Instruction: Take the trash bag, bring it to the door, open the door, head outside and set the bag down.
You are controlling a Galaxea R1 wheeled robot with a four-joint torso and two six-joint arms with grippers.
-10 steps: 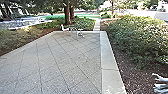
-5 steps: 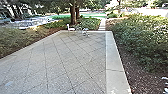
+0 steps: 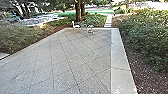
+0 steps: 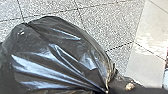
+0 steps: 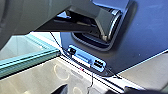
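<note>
The black trash bag (image 4: 60, 55) bulges across the left wrist view, over speckled paving, with its folds drawn together to a tight point. At that gathered point is my left gripper (image 4: 108, 90), shut on the bag. In the right wrist view, a glass pane with a teal edge (image 5: 30, 61) stands beside the robot's dark body plate; whether it belongs to the door I cannot tell. The state of my right gripper cannot be made out.
Outdoors, the tiled patio (image 3: 62, 60) stretches ahead, with a pale concrete border (image 3: 121, 57) along its right. Bushes (image 3: 147, 37) grow beyond that border. A white chair (image 3: 75, 25) stands at the far edge, before tree trunks (image 3: 79, 11). Planting (image 3: 22, 37) lines the left side.
The whole head picture has shifted, patio and bushes now lying farther right, so the camera has turned left. More of the patio's left edge has come into sight.
</note>
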